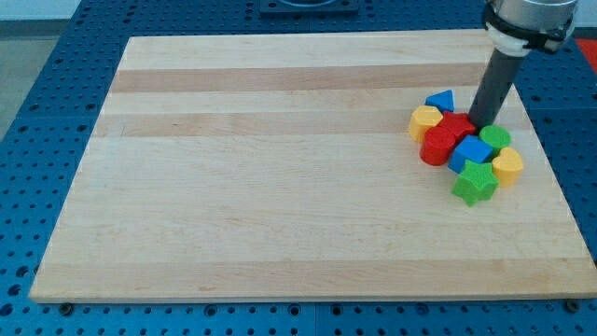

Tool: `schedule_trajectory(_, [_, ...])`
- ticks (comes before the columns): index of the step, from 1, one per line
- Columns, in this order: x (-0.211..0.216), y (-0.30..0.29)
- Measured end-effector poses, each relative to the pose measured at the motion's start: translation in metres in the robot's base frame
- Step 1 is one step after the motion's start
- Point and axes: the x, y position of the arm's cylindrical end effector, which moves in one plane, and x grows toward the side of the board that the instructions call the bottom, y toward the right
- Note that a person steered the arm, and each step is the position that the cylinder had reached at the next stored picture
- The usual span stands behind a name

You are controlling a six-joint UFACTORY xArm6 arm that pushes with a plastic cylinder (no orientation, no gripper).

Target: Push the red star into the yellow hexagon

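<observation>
Nearest, a green star (475, 183) and yellow heart (507, 165); behind, blue cube (471, 150), red cylinder (437, 147). The red star (456, 126) touches my tip (482, 125) on its left; the tip holds nothing. Farthest: blue triangle (440, 99)

The rod (494, 84) is cut off by the view's top edge. My tip (482, 125) sinks behind the red star (457, 127), so its very end is partly hidden. Beside the star, the blue block (473, 150) is overlapped by neighbours; its shape is a cube.
</observation>
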Motion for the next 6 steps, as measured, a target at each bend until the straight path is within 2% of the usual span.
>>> schedule_trajectory(5, [0.076, -0.012])
schedule_trajectory(6, [0.004, -0.012])
